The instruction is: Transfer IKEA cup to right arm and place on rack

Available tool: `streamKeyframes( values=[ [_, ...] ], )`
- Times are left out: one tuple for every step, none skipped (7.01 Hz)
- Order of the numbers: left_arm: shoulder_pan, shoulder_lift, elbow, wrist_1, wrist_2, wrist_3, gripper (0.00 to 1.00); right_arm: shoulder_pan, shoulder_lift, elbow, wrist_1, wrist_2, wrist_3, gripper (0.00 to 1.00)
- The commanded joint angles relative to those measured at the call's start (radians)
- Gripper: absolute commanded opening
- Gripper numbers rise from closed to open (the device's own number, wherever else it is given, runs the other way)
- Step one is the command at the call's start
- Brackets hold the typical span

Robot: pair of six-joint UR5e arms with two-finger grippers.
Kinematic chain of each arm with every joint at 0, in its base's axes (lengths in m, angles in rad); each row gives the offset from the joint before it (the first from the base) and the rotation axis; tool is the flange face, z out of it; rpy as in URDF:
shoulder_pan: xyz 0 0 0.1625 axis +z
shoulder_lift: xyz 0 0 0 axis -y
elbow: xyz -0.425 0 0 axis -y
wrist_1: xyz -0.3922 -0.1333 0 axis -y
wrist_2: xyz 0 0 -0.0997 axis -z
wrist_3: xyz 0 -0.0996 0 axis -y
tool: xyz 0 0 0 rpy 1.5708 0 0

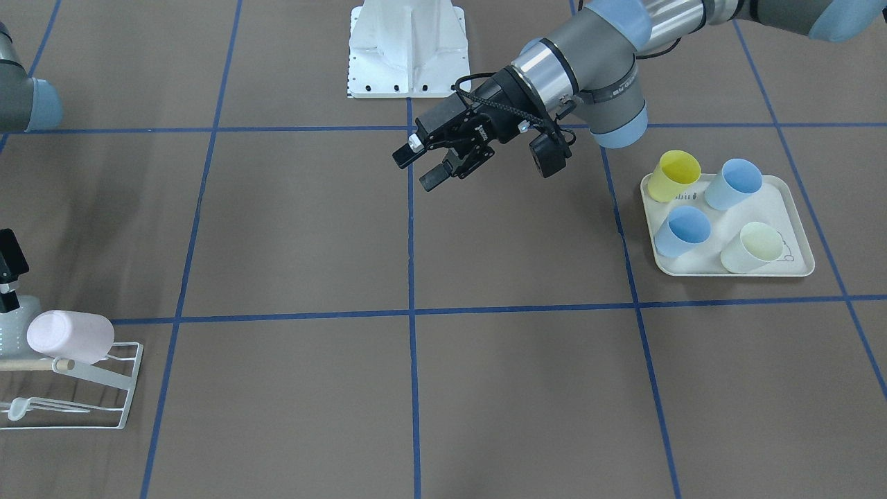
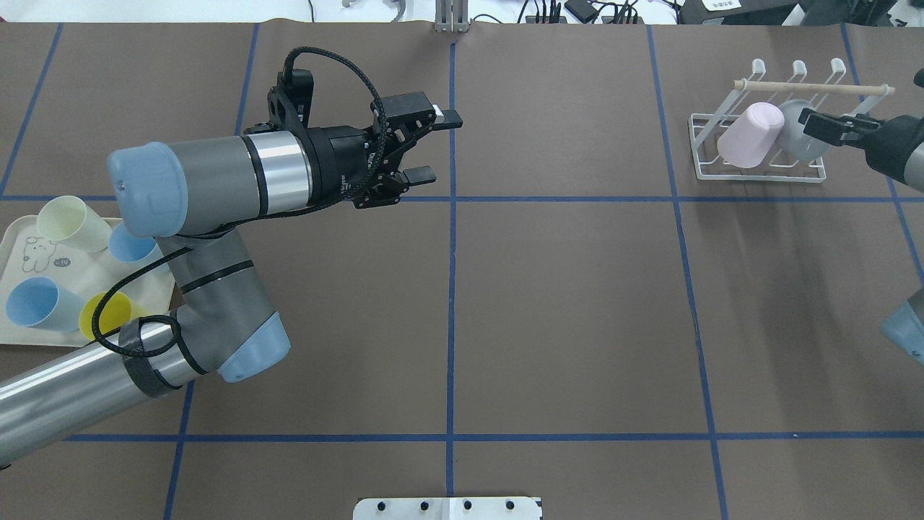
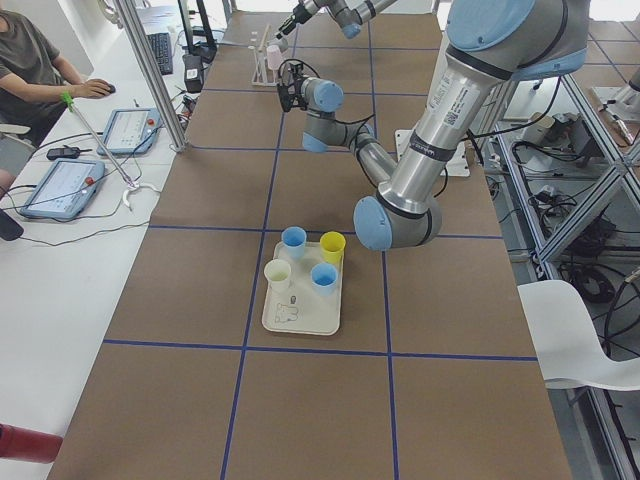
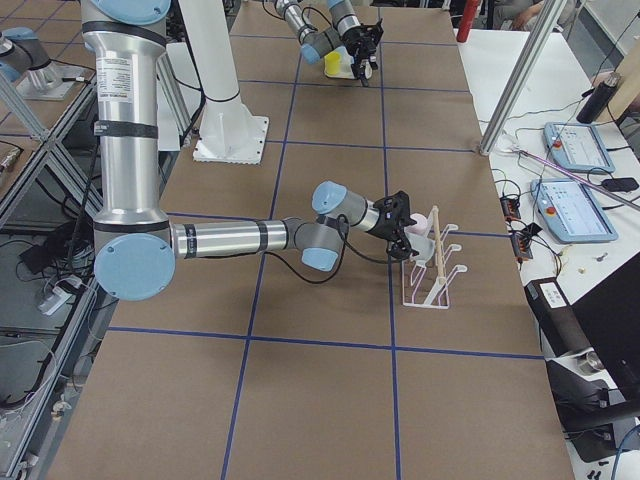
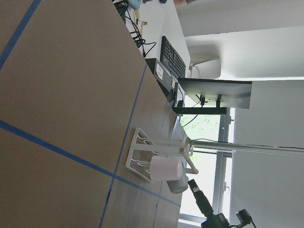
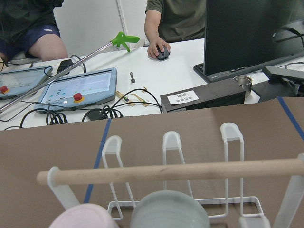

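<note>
**Leaning on the rack, at the right tool's tips: grey cup**

Tilted against the rack (image 6: 172,138) at the robot's right end of the desk (image 1: 527,388), grey cup (image 2: 794,137) just under the wooden dowel (image 6: 171,172) and in front of the upright prongs. Touching, on the side toward the desk's middle, a pink cup (image 2: 751,135) leaning on the same rack. Right tool (image 2: 814,123) level with the grey cup, fingertips at its outer edge. Cannot tell whether clamped on it or apart. From the right wrist camera, only the cup's round end low in the middle of the view, fingers out of sight.

Well apart from all this, over the middle of the desk, left tool (image 2: 440,146) held sideways above a crossing of blue tape lines (image 2: 452,289), fingers spread wide apart. Small black camera box (image 1: 547,156) hanging beside its wrist.

Farther out, at the robot's left end, a cream tray (image 1: 793,215) with a rabbit drawing, carrying four cups mouth up: a yellow cup (image 1: 673,174), one blue cup (image 1: 734,184) beside it, a second blue cup (image 1: 682,232) and a pale green cup (image 1: 752,247) in the other row.

At the robot's edge of the desk, a white base plate (image 1: 407,48). Beyond the rack, a white side desk with control tablets (image 6: 78,88), a dark monitor (image 6: 251,33) and a person's hand (image 6: 156,46) on a mouse.
</note>
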Motion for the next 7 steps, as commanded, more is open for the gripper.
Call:
streamKeyframes(
  values=[
    [-0.004, 0.005, -0.035, 0.079, 0.0, 0.038, 0.99, 0.001, -0.006, 0.003, 0.004, 0.002, 0.0, 1.0],
    [-0.014, 0.053, -0.076, 0.138, 0.0, 0.123, 0.99, 0.001, -0.015, 0.012, 0.005, 0.003, 0.001, 1.0],
    [-0.016, 0.084, -0.125, 0.208, 0.0, 0.212, 0.99, -0.004, -0.038, 0.015, 0.031, 0.005, 0.001, 1.0],
    [-0.016, 0.083, -0.141, 0.254, 0.003, 0.222, 0.99, -0.012, -0.058, 0.012, 0.072, 0.013, 0.001, 1.0],
    [-0.016, 0.084, -0.145, 0.255, 0.003, 0.223, 0.99, -0.012, -0.058, 0.012, 0.073, 0.014, 0.001, 1.0],
    [-0.016, 0.086, -0.145, 0.255, 0.003, 0.223, 0.99, -0.012, -0.059, 0.011, 0.073, 0.014, 0.001, 1.0],
    [-0.016, 0.088, -0.151, 0.256, 0.003, 0.221, 0.99, -0.013, -0.061, 0.009, 0.073, 0.014, 0.0, 1.0]
  ],
)
